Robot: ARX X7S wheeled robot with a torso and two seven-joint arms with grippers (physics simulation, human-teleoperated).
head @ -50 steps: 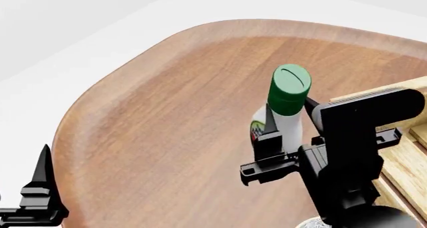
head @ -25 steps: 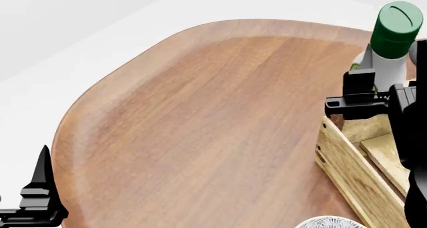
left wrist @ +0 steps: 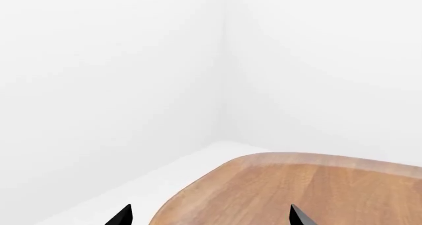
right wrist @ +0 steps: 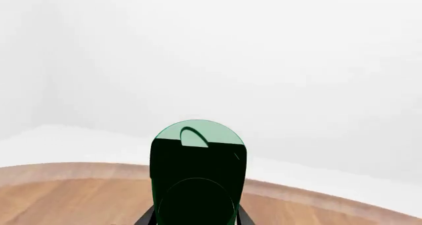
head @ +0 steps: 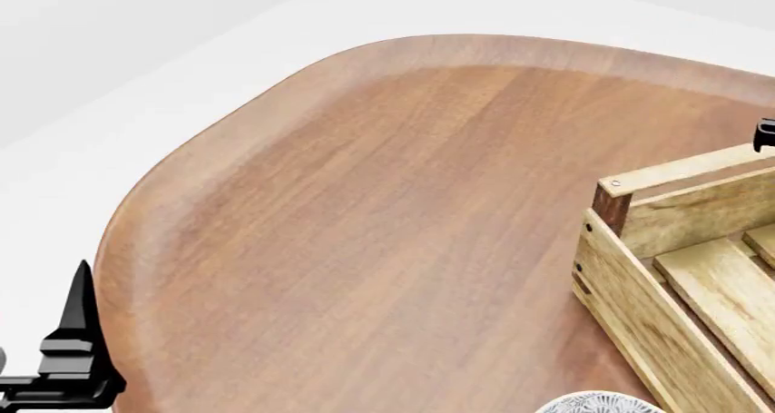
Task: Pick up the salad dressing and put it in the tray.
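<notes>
- We've got the green-capped salad dressing bottle [right wrist: 197, 180] pinched in our right gripper [right wrist: 191, 221].
- Lower it straight over the light-wood slatted tray [head: 678, 250].
- Left gripper [left wrist: 207, 216] gapes wide, idle.

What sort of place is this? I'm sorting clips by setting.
Probably a bare simulated tabletop scene, not a furnished room: a rounded wooden table set against plain white walls, with only a slatted wooden crate, the rim of a patterned bowl and a green-capped bottle.
</notes>
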